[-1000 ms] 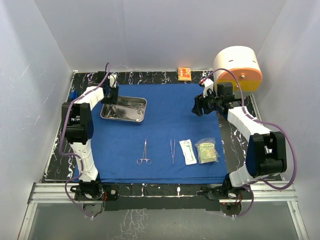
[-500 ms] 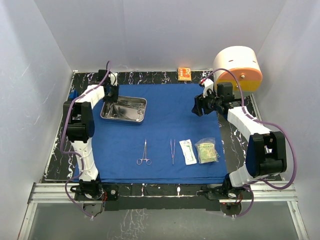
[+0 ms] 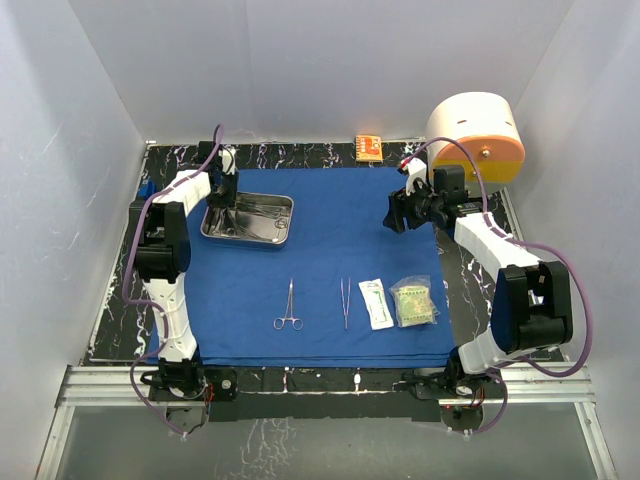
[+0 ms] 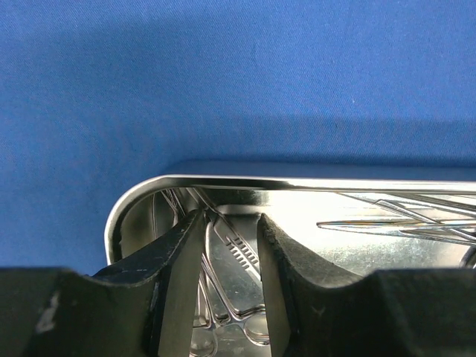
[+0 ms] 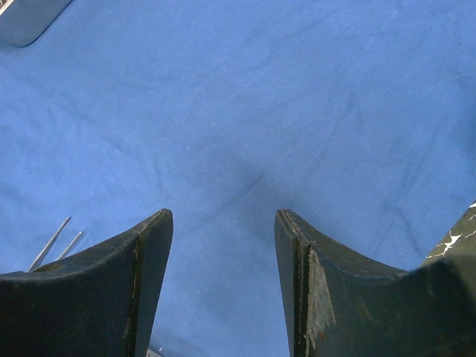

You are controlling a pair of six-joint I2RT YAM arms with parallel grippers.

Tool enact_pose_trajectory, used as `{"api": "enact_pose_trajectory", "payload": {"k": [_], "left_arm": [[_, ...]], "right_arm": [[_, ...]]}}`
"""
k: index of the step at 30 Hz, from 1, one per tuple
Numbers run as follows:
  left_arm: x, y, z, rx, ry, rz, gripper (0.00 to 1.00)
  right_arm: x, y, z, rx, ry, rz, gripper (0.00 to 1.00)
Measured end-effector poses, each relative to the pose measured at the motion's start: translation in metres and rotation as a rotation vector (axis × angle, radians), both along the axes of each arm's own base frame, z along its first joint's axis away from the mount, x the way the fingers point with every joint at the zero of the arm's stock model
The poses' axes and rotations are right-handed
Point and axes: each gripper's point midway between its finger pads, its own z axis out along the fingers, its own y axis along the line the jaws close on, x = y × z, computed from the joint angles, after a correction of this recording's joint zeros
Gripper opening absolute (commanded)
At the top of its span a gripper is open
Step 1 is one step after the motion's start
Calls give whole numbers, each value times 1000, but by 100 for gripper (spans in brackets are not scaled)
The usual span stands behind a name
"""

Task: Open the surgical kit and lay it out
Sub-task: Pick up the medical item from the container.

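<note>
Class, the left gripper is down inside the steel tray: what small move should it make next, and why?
Probably close the left gripper fully, then lift. Its jaws straddle a slim instrument lying in the corner of the tray, with gaps visible on either side, so it seems not yet pinched.

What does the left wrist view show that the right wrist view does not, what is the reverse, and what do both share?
Only the left wrist view: the left gripper, fingers parted inside the steel tray either side of a serrated instrument. Only the right wrist view: the right gripper, open, two slim metal tips and a corner of black marbled table. Both: the royal-blue cloth and the tray, only its corner in the right wrist view.
</note>
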Motion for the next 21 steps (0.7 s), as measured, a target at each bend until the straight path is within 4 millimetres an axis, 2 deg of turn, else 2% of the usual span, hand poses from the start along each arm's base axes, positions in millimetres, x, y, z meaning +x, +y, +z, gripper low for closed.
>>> {"api": "enact_pose_trajectory", "payload": {"k": [21], "left_arm": [[-2, 4, -6, 12, 0, 26, 31]], "right_arm": [[0, 0, -2, 1, 5, 1, 56]]}}
